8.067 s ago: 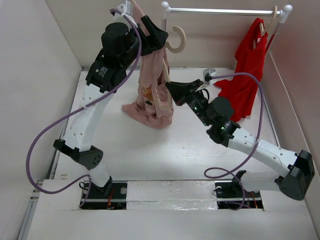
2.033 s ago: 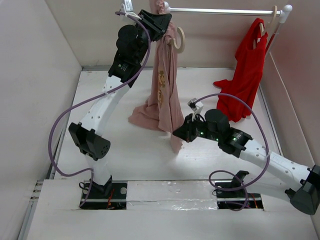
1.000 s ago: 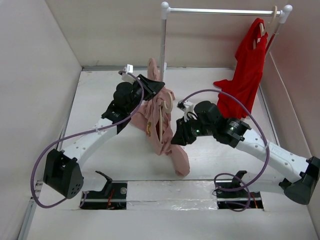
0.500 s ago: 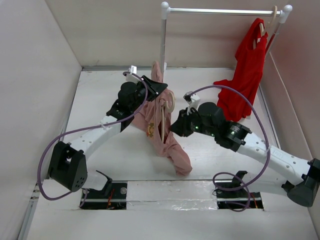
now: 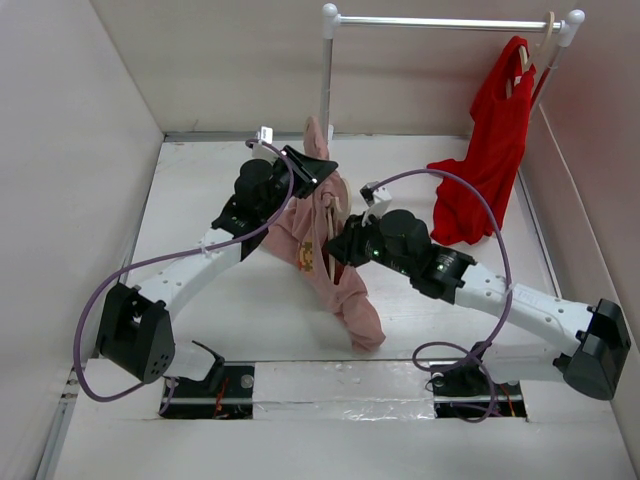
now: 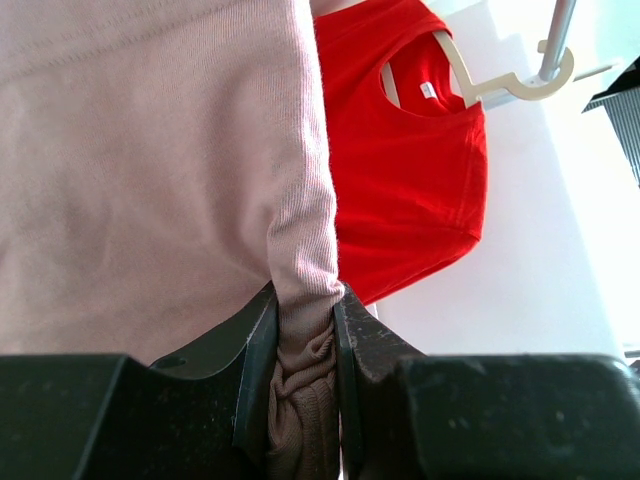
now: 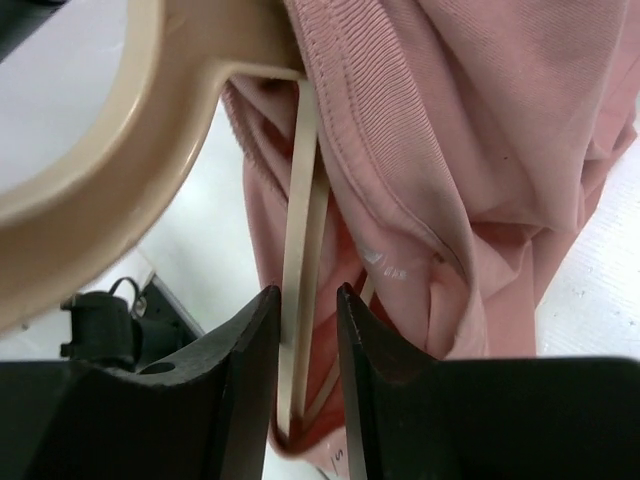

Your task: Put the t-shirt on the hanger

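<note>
Status: t-shirt (image 5: 322,262) is hanging mid-frame in the top view, bunched into a rope btwn the two arms, lower end trailing onto the table (image 5: 200,190) toward bottom centre. Left gripper (image 6: 303,320) is clamping a wad of the pink cloth, jaws tight on it at the bottom of the left wrist view, and is holding that end up near the upper middle of the top view. Right gripper (image 7: 303,300) is coming in from the right; its jaws are sitting either side of the hanger (image 7: 110,170) thin arm, closing but not yet pinching it. In the right wrist view the hook is poking out at upper left with a ribbed hem right beside it and the thin arm is running down inside the folds, so I'm reading it as hanger partly threaded. Can't tell if that hem is the collar or a sleeve. Remaining, imo: neither shoulder is looking seated, cloth is lumping on one side, needs spreading over both arms w/ the hook clear through the neck. Red garment (image 5: 490,150) is hanging on the rail (image 5: 440,20) at upper right, well apart, not involved.
</note>
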